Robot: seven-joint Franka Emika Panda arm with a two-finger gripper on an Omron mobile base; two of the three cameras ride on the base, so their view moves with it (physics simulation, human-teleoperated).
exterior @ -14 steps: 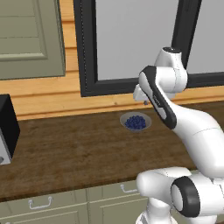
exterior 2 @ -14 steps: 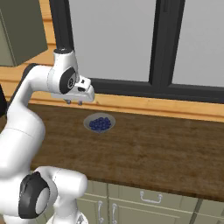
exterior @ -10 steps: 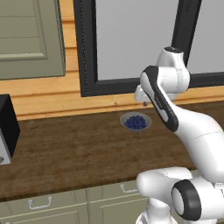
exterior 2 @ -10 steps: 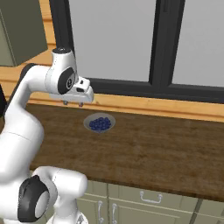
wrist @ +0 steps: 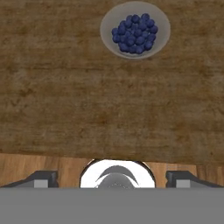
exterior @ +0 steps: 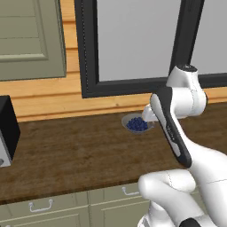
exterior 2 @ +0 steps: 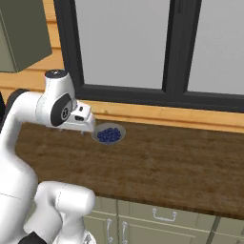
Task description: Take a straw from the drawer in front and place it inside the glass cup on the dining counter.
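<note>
My gripper (wrist: 112, 178) hangs open over a dark wood wall counter (exterior: 75, 155), pointing down, with nothing between its fingertips (wrist: 41, 177). In the right base view the hand (exterior 2: 80, 119) hovers just left of a bowl of blueberries (exterior 2: 109, 135). Sage-green drawer fronts with curved silver handles (exterior: 41, 205) (exterior 2: 164, 217) run below the counter's front edge, and all are shut. The straw is hidden. The glass cup and the dining counter are out of view.
The grey bowl of blueberries (exterior: 137, 124) (wrist: 134, 29) sits near the back of the counter under a dark-framed window (exterior: 133, 44). A black appliance (exterior: 6, 128) stands at the far left. A sage-green wall cabinet (exterior: 29, 40) hangs at the upper left.
The arm has folded down, so the hand now hangs lower over the counter and a little further from the window. The bowl and the base have not moved.
</note>
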